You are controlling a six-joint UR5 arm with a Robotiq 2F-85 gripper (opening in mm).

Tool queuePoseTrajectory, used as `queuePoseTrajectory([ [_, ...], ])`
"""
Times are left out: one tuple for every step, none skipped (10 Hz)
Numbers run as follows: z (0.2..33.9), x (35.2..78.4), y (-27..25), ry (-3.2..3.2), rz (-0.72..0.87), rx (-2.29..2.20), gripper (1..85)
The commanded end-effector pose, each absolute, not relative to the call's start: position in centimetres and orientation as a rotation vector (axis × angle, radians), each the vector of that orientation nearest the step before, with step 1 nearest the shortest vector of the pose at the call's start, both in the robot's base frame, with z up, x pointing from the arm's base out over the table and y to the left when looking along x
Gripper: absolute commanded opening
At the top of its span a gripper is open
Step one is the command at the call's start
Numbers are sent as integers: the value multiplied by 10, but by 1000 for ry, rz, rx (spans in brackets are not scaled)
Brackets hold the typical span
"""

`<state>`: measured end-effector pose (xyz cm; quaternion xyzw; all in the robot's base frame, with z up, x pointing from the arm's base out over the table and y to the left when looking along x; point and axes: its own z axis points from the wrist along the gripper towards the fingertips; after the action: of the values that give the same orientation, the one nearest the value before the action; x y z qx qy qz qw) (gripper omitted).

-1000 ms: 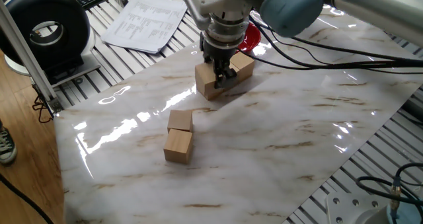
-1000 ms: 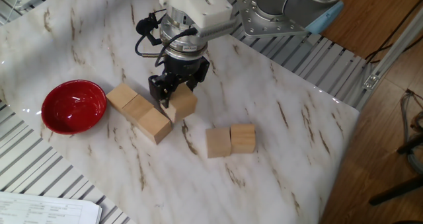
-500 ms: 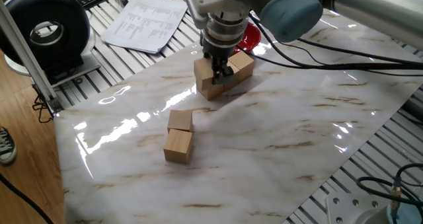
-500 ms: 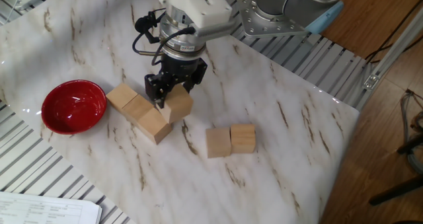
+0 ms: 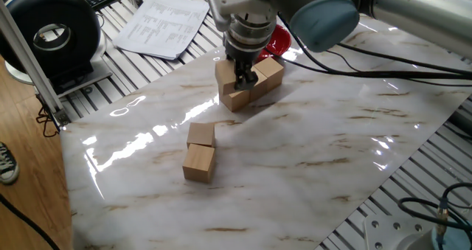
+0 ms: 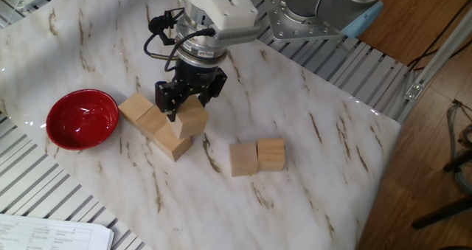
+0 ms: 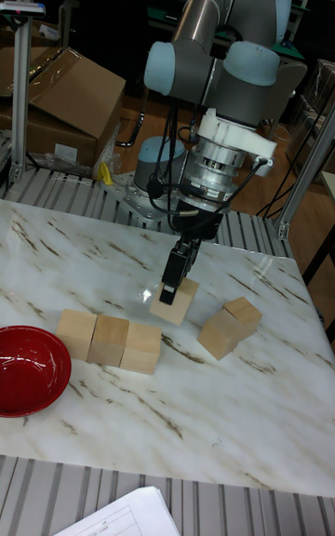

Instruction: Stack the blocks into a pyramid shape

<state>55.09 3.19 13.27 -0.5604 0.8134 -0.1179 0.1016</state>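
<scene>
Since the earlier frame the gripper (image 6: 182, 102), closed on the held block (image 6: 192, 119), has held it almost still near the row of three blocks (image 6: 156, 125). The pair of blocks (image 6: 257, 156) lies apart. The red bowl (image 6: 82, 118) sits beyond the row.

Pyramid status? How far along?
Done: a base row of three blocks lies beside the red bowl. In hand: the hand is shut on a fourth block, lifted above the row's end. Left: set it on the row, then place the two loose blocks.
</scene>
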Motion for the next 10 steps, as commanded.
queuePoseTrajectory([
  [135, 554, 32, 2403, -351, -1627, 10],
  [135, 555, 32, 2407, -346, -1614, 10],
  [136, 555, 33, 2410, -341, -1603, 10],
  [137, 555, 32, 2411, -340, -1604, 10],
  [141, 555, 28, 2410, -339, -1615, 10],
  [147, 553, 21, 2417, -339, -1631, 10],
  [155, 553, 14, 2413, -322, -1649, 10],
  [159, 554, 15, 2413, -282, -1631, 10],
  [164, 557, 14, 2411, -266, -1634, 10],
  [174, 563, 11, 2409, -269, -1659, 10],
])
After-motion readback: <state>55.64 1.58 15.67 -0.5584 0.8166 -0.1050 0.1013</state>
